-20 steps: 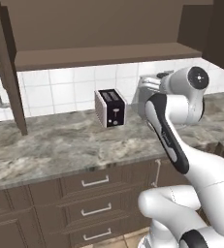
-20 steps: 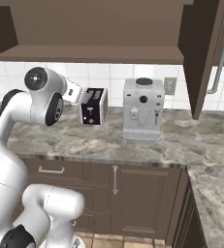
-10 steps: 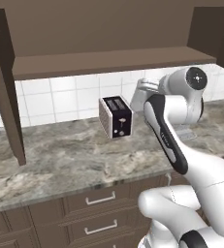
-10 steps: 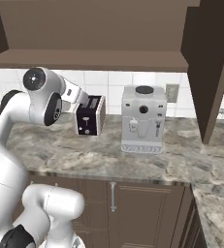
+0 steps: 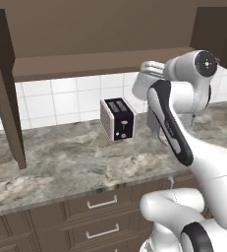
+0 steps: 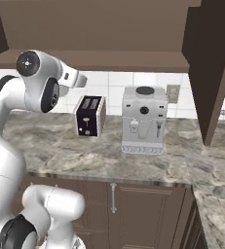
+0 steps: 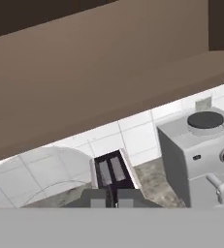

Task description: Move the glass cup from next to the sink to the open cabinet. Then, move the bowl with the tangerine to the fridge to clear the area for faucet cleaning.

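Observation:
The glass cup (image 7: 40,177) is a clear rounded shape just left of my fingertips in the hand view, its wall running in between them. It also appears as a pale see-through form (image 5: 140,88) under the hand. My gripper (image 7: 112,197) is shut on the cup's wall, held high above the counter, just below the front edge of the open cabinet's shelf (image 5: 85,66). From the right the hand (image 6: 79,78) points toward the tiled wall. The bowl, tangerine, sink and fridge are out of view.
A black toaster (image 5: 118,119) stands on the marble counter (image 5: 61,162) below the hand. A white coffee machine (image 6: 143,121) sits to its right. Open cabinet doors hang at the left (image 5: 7,98) and right (image 6: 206,73). Drawers run under the counter.
The whole picture has shifted as the base drove along and closer to the counter. The arm has lifted the hand higher with the cup still in the shut gripper.

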